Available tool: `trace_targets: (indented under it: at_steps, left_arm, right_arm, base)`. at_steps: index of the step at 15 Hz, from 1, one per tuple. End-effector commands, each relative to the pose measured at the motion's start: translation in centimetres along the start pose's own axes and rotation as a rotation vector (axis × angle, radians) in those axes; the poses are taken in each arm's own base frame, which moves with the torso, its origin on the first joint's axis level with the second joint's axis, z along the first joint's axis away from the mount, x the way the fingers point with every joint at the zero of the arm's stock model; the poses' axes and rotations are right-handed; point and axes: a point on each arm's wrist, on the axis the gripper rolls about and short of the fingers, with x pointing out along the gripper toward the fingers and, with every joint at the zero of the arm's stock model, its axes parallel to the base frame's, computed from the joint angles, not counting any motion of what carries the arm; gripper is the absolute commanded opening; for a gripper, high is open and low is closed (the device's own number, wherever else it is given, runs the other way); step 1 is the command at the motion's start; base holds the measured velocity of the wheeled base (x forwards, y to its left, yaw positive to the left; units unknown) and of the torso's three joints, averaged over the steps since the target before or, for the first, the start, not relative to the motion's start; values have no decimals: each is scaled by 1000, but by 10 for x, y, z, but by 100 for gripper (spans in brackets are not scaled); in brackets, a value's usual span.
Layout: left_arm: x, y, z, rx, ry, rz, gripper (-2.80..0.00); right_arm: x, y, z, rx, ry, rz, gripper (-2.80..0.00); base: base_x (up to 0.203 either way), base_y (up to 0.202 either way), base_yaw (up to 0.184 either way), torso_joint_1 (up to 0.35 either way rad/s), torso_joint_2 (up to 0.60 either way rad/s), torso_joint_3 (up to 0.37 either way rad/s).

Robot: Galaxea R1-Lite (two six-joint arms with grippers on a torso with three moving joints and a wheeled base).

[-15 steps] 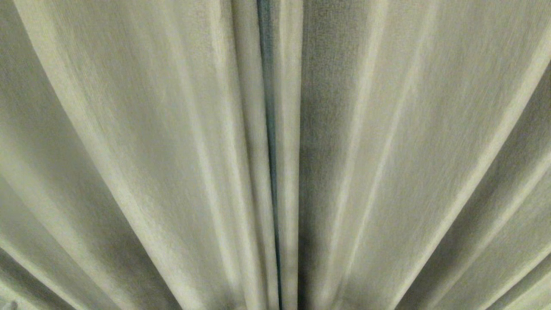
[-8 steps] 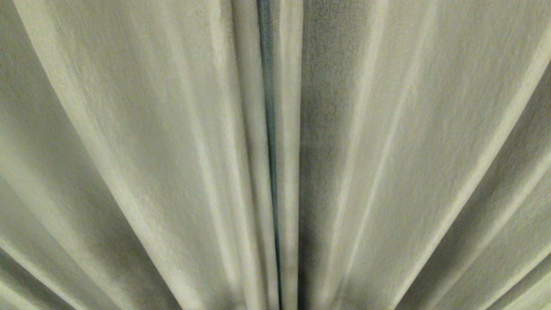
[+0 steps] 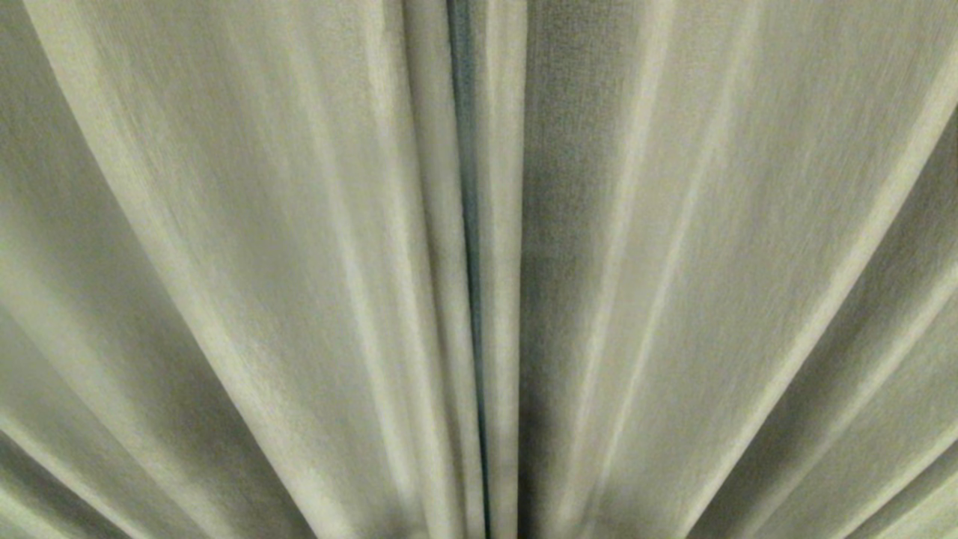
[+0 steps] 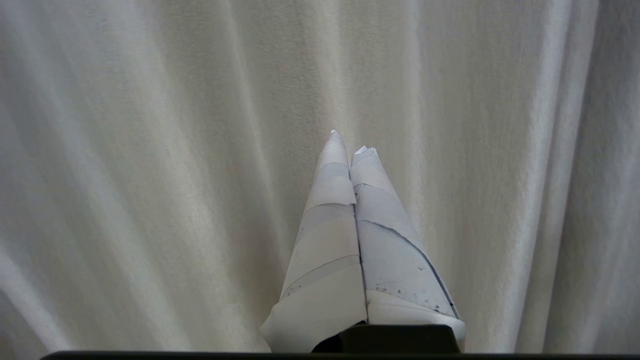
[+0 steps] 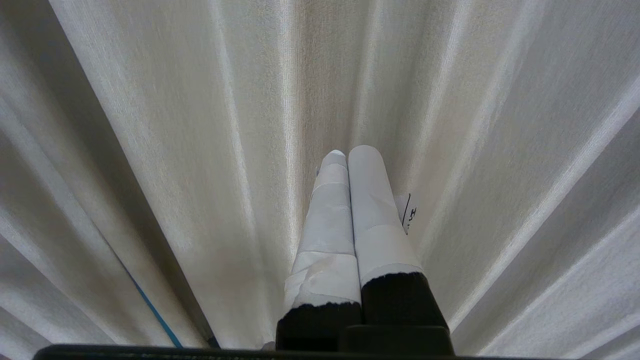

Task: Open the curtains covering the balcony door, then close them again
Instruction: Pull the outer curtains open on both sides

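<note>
Drawn curtains (image 4: 150,150), ahead of left end effector (image 4: 350,142)

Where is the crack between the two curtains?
In the head view, the dark crack runs top to bottom just left of the picture's middle, where the curtains meet. Pleats fan out on both sides, and no arm shows there.

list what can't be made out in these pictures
- Balcony door: hidden in every view by the curtains; only a thin dark slit shows in the head view.
- Both arms: outside the head view.
- Contact with fabric: unclear for the left end effector and right end effector.
</note>
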Motion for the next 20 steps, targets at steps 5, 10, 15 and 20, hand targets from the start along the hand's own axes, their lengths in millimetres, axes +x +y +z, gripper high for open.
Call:
trace_targets:
  at_steps: [5, 10, 15, 20]
  left_arm:
    - [0, 0, 2, -2, -7, -22, -280]
    - [4, -2, 13, -123, 73, -173, -280]
    - [52, 5, 25, -187, 167, -243, -280]
    - [113, 7, 30, -225, 184, -427, -280]
  right_arm:
    - [0, 0, 0, -1, 0, 1, -280]
    - [0, 0, 0, -1, 0, 1, -280]
    - [0, 0, 0, -1, 0, 1, -280]
    - [0, 0, 0, -1, 0, 0, -280]
  base:
    - [0, 0, 0, 0, 0, 0]
    - [0, 0, 0, 0, 0, 0]
    - [0, 0, 0, 0, 0, 0]
    - [0, 0, 0, 0, 0, 0]
